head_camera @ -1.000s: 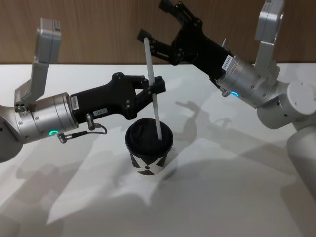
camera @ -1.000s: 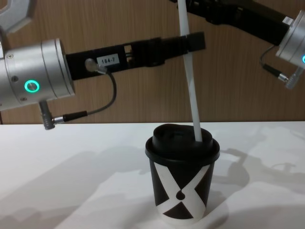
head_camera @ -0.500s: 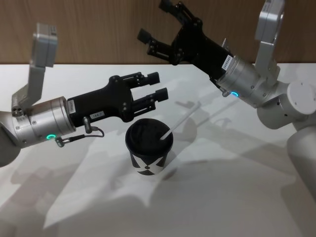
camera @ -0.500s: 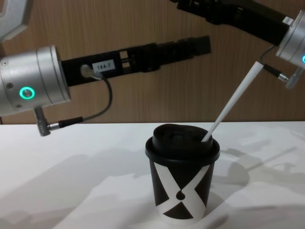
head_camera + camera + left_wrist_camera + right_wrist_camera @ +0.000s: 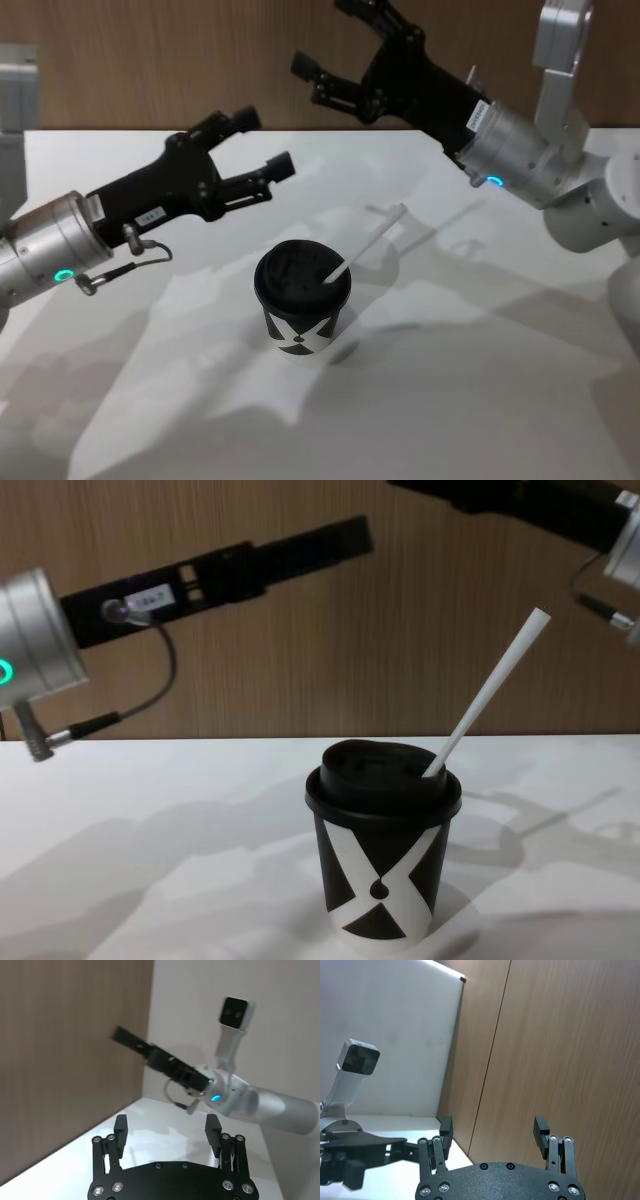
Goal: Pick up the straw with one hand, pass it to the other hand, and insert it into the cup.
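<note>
White table [image 5: 480,400], wood-panel wall [image 5: 150,60] behind it. The cup [image 5: 301,301] stands upright near the table's middle, black domed lid on, white X mark facing the robot. The straw [image 5: 365,245] is in the cup: its lower end goes through the lid opening on the cup's right side, and the rest leans up and away to the cup's right, free end in the air. Nothing holds it; it tilts because the lid hole and the cup's inside are all that prop it.

Left gripper [image 5: 267,143], the one with the small white label, hangs above and to the left of the cup, fingers spread wide, gripping nothing. In the left wrist view the two fingertips [image 5: 120,1124] are well apart with only air between. It is clear of the straw.

Right gripper [image 5: 325,60] is up high behind and to the right of the cup, near the wall, also spread wide and empty; the right wrist view shows its fingers [image 5: 445,1127] well apart, wood wall beyond.

Judgement: insertion looks done, both arms are off the straw. The lean is the only risk, since a bump to the cup could shift it, but the cup sits flat and stable.
</note>
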Controlling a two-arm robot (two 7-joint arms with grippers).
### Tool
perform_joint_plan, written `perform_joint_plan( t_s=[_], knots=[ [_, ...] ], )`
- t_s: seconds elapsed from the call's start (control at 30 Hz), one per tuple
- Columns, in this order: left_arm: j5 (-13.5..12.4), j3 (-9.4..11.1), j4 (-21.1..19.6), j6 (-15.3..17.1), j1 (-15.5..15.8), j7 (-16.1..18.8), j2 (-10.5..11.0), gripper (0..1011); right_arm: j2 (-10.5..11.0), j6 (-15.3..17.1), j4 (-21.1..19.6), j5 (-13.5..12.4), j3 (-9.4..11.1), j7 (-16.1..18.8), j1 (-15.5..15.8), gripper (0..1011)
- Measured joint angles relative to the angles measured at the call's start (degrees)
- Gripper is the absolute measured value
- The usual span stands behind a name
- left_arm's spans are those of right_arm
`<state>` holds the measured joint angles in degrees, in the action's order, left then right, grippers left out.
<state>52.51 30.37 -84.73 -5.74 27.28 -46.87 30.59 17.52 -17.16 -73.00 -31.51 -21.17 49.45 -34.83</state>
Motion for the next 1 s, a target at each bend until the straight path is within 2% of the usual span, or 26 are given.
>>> perform_joint_plan(
  t_s=[0.37,0.57,0.63,0.8,1.0],
  knots=[
    [1.4,-3.8,0.1,-3.7,-3.8,2.2,0.4,1001,4.8,5.3,-8.9,0.0,1.8,-3.9,4.6,1001],
    [1.2,-4.6,0.5,-5.3,-5.0,2.6,0.1,1000,7.9,9.0,-15.2,-1.0,3.2,-6.5,8.9,1001],
    [0.9,-4.8,0.6,-6.1,-5.5,2.9,-0.1,1000,8.1,9.2,-15.6,-1.1,3.2,-6.7,9.2,1001],
    [-0.1,-5.3,0.8,-7.7,-6.4,3.6,-0.5,1000,10.1,11.3,-19.9,-2.3,4.1,-8.0,12.4,1001],
    [-1.0,-5.7,1.0,-9.2,-7.2,4.2,-0.9,1001,11.2,12.4,-22.3,-3.0,4.5,-8.7,14.2,1001]
  ],
)
